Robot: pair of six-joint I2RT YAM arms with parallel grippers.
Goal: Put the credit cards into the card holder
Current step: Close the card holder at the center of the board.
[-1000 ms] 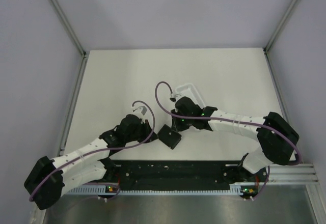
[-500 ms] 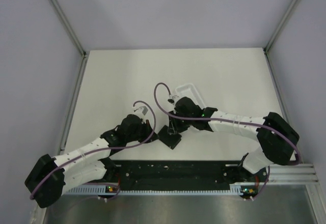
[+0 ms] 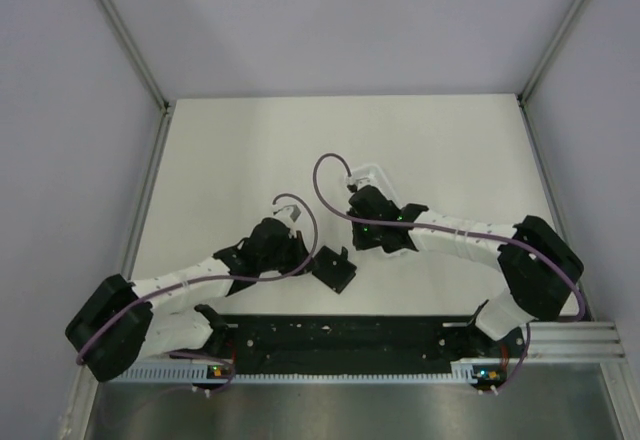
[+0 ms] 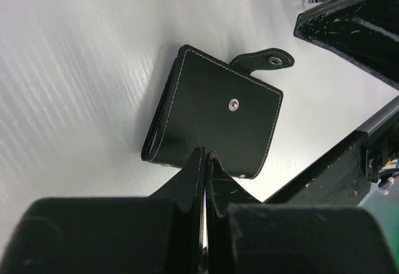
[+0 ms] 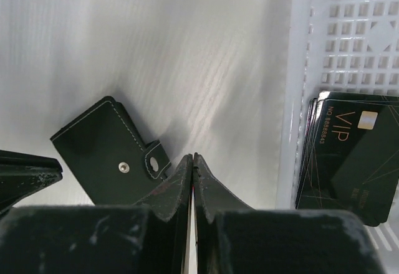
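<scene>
pincer tips are pressed shut and empty on both arms: left pincer [image 4: 204,157] at the card holder [image 4: 215,121], frame centre, right pincer [image 5: 192,159] bottom centre. credit cards [image 5: 349,155] lie stacked in the white tray [image 5: 293,99], right edge. holder is folded with its strap unsnapped, so seemingly no card is inserted yet.

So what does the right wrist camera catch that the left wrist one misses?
Only the right wrist view shows the credit cards, dark with gold VIP print, lying in a white tray, plus the right gripper up close, shut and empty. Only the left wrist view shows the left gripper up close, shut at the near edge of the card holder, and a black rail. Both show that card holder, closed on the table with its snap strap undone.
</scene>
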